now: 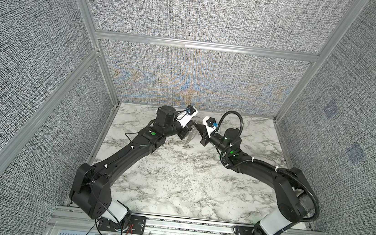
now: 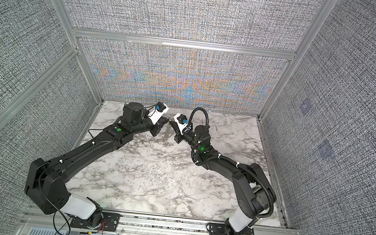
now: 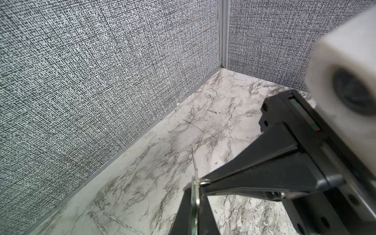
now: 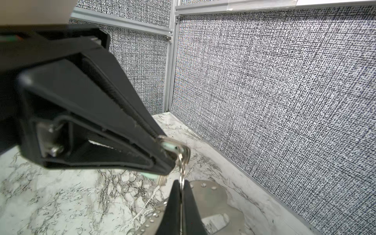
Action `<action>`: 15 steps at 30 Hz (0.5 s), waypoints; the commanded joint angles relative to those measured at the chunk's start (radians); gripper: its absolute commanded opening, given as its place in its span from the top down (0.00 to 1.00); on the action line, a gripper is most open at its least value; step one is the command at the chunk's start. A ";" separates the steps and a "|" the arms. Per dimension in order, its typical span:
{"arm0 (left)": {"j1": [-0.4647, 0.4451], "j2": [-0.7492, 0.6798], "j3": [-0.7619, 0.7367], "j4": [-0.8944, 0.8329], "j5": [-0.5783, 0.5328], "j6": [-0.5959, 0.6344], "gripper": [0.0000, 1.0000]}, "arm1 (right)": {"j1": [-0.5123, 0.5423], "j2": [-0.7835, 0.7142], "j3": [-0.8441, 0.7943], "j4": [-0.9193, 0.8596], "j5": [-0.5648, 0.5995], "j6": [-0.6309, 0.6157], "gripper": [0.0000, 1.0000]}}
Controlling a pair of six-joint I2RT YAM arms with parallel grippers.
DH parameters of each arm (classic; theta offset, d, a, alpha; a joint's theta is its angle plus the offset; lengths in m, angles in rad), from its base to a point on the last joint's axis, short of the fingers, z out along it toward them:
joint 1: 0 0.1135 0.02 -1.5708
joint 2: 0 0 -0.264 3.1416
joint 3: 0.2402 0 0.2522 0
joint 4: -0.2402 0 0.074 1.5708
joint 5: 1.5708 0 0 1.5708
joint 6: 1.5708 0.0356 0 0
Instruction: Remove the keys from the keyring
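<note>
Both grippers meet tip to tip above the back of the marble table. My left gripper is shut on the green plastic tag of one of the keys, seen edge-on between its fingers. In the right wrist view the tag shows at the left gripper tip, with thin silver keys beside it. My right gripper is shut on a small silver wire ring linked to the tag. The keyring, a large grey loop with a bumpy edge, is below them; in a top view the keyring shows between the arms.
The fabric back wall and its aluminium frame stand close behind the grippers. Both arms reach in from the front rail. Whether the grey loop hangs or rests on the marble, I cannot tell.
</note>
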 commanded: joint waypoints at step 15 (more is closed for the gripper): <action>0.021 0.042 0.030 0.005 -0.035 -0.046 1.00 | -0.001 0.002 -0.051 0.209 -0.032 -0.006 1.00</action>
